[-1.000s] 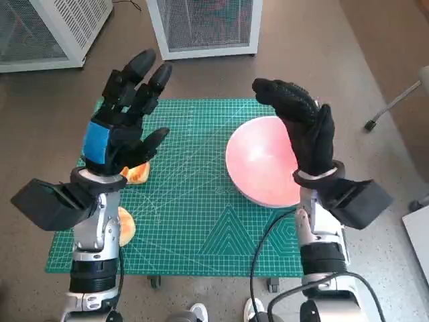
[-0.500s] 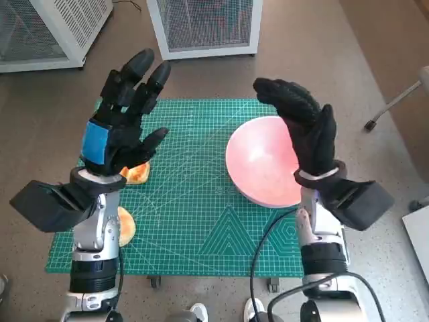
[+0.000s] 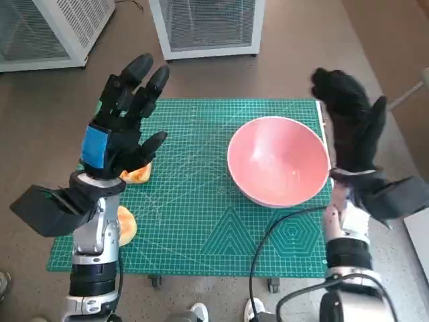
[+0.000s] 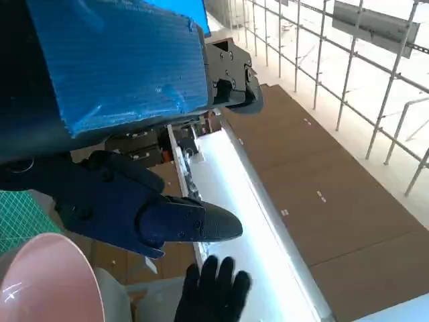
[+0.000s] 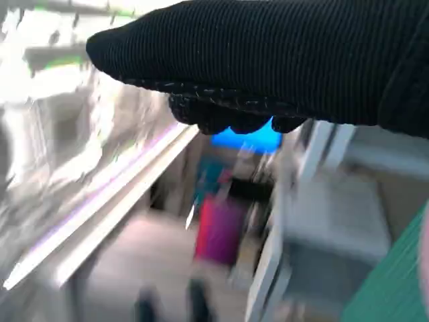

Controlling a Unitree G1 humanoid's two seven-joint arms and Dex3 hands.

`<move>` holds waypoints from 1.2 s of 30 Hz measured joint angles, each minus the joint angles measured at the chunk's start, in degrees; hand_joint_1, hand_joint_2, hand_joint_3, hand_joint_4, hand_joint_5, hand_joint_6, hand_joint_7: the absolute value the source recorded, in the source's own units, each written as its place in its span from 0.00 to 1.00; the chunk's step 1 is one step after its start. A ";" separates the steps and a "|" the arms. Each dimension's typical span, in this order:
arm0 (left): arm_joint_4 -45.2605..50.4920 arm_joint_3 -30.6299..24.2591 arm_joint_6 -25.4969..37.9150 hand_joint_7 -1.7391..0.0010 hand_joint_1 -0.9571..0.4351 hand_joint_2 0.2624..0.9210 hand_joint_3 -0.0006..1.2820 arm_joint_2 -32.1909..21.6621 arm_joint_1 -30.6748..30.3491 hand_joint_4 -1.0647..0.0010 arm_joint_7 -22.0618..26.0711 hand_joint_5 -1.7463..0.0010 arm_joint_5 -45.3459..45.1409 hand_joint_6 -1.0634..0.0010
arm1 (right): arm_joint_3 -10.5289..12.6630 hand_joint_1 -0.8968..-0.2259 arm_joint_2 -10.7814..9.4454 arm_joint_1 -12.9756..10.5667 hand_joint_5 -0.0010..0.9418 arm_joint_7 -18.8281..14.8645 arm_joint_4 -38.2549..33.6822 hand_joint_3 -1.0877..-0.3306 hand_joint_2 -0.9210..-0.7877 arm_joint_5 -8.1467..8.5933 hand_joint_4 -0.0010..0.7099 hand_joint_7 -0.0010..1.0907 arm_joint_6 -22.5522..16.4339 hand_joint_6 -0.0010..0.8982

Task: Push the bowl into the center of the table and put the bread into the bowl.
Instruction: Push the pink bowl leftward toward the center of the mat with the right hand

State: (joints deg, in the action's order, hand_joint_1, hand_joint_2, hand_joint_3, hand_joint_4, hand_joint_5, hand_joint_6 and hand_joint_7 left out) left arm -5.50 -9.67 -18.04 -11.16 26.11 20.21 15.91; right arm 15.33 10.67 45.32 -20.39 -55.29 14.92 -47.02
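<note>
Green gridded mat (image 3: 194,221), no legible writing.

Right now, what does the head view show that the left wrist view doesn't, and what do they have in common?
Only the head view shows two pieces of bread partly hidden by the left arm, and the white cabinets on the floor. Only the left wrist view shows a railing and a bright strip beyond the left robot hand. Both show the green mat, the pink bowl, the left robot hand raised and holding nothing, and the gloved right robot hand.
</note>
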 measured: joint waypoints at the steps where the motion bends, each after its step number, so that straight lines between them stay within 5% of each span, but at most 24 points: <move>1: 0.00 0.01 -0.07 0.76 0.28 1.00 0.22 0.02 -0.04 0.72 -0.06 1.00 -0.03 0.88 | 0.25 0.49 0.48 0.29 0.00 0.87 -1.26 0.49 0.00 -0.47 0.31 0.02 -0.17 0.36; 6: 0.00 0.12 -0.46 0.76 0.28 1.00 0.23 0.10 -0.28 0.72 -0.18 1.00 -0.16 0.88 | 1.22 0.50 3.05 1.37 0.00 4.72 -7.05 0.48 0.00 -2.14 0.29 0.02 -0.14 0.35; 13: 0.00 0.10 -0.67 0.76 0.28 1.00 0.24 0.09 -0.74 0.72 -0.65 1.00 -0.33 0.88 | 2.68 0.51 4.80 1.56 0.00 6.66 -12.48 0.47 0.00 -2.14 0.29 0.02 1.69 0.35; 29: 0.17 0.31 -0.69 0.76 0.28 1.00 0.26 0.09 -1.32 0.72 -0.90 1.00 -1.03 0.89 | 3.58 0.48 3.88 1.57 0.01 7.26 -17.38 0.47 0.00 -2.71 0.29 0.02 10.71 0.36; 36: 0.17 0.32 -0.69 0.76 0.28 1.00 0.26 0.08 -1.32 0.72 -0.85 1.00 -1.03 0.89 | 4.24 0.48 1.82 1.58 0.01 7.31 -18.44 0.47 0.00 -2.75 0.29 0.02 15.25 0.37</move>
State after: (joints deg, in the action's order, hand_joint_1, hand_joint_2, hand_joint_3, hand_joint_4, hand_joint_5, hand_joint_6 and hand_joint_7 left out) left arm -5.33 -9.35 -18.73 -11.07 24.78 19.35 14.87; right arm 19.57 12.49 46.90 -13.08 -73.73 12.17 -31.77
